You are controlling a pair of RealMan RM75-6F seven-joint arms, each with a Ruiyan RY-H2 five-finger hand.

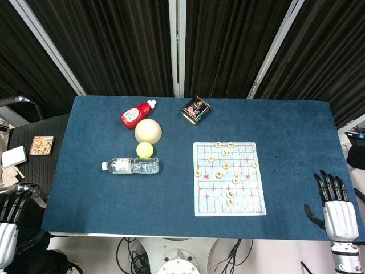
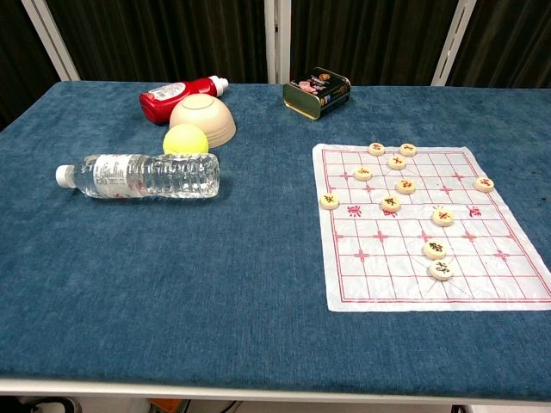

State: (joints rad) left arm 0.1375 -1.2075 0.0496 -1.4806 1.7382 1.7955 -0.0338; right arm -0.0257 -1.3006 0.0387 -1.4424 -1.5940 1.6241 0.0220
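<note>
Showing only in the head view, each robot hand, left (image 1: pixel 8 228) and right (image 1: pixel 336 208), hangs empty, fingers spread

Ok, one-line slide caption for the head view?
Both hands, left and right, open at the table edges; bottle, ball, bowl, chess board untouched.

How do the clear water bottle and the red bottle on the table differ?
The water bottle is clear and longer; the red bottle is opaque red and shorter. The water bottle lies in front of the yellow ball, the red bottle behind the upturned bowl. Both lie on their sides with white caps.
</note>
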